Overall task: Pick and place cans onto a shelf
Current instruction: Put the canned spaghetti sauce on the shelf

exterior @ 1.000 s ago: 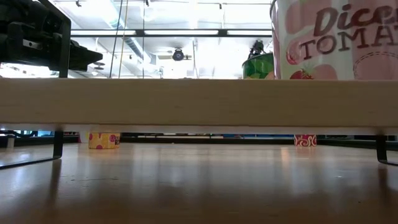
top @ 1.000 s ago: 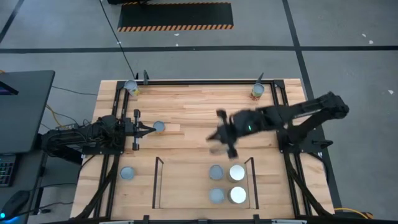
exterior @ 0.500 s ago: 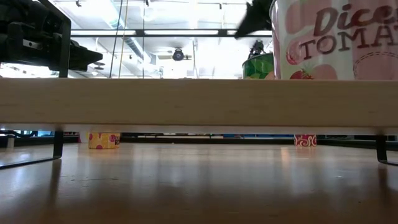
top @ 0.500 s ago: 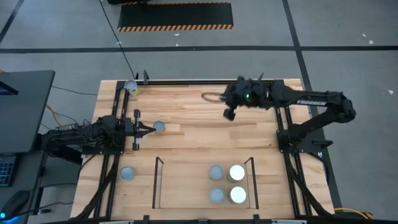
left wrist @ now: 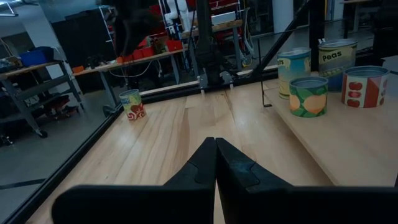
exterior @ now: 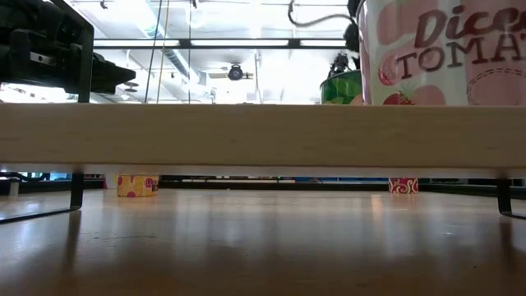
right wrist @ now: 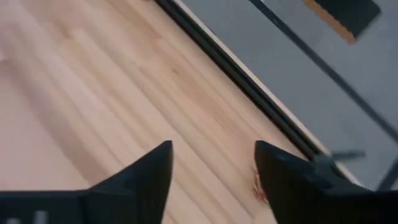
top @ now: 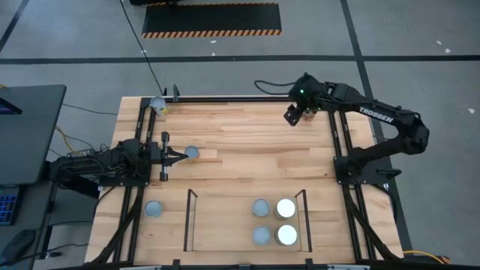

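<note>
My right gripper (top: 291,116) is open over the table's far right corner; its wrist view (right wrist: 211,162) shows bare wood between the fingers and a bit of red label (right wrist: 257,186) beside one finger. The left wrist view shows a red-patterned can (left wrist: 132,104) standing under it. My left gripper (top: 178,156) is shut and well above the table's left, its tips just short of a silver-topped can (top: 192,153). Several cans (top: 273,222) stand in the shelf's (top: 225,225) right half. More cans stand at the far left corner (top: 158,104) and the near left (top: 153,209).
Black frame rails run along the far edge (top: 240,98) and both sides (top: 336,142). Thin dark rails (top: 189,217) (top: 304,217) bound the shelf. The low view shows the shelf's wooden edge (exterior: 263,136) with a large tomato can (exterior: 444,49) on it.
My right gripper has swung from over the table's middle, just beyond the shelf, toward the far right corner, ending over the can there. My left arm and all cans have kept still.
</note>
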Controlling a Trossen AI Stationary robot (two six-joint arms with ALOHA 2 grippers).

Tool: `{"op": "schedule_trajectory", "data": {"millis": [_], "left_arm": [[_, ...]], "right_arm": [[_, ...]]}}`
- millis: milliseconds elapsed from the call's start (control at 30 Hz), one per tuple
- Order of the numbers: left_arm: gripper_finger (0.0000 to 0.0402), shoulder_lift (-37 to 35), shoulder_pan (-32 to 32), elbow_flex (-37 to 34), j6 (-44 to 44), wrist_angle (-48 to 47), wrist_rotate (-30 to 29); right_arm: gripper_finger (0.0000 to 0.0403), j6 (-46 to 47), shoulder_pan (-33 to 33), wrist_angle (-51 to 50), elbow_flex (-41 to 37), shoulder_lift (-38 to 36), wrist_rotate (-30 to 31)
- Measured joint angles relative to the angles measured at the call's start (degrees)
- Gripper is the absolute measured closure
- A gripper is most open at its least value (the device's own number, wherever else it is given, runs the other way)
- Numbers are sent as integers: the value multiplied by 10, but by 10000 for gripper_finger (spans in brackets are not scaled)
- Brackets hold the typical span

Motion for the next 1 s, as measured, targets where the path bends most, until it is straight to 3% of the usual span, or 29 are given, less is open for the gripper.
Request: {"op": "schedule_trajectory", "data": {"millis": [167, 333, 600, 733, 1000], "left_arm": [[390, 0, 0, 0, 0, 0, 0], [390, 0, 0, 0, 0, 0, 0], [390, 0, 0, 0, 0, 0, 0], [390, 0, 0, 0, 0, 0, 0], [390, 0, 0, 0, 0, 0, 0]], "right_arm": [[95, 44, -54, 44, -84, -22, 32], [51, 106, -97, 156, -203, -64, 85], [52, 191, -129, 302, -323, -63, 140], [54, 217, -138, 350, -339, -46, 161], [54, 226, -170, 402, -342, -1, 143]]}}
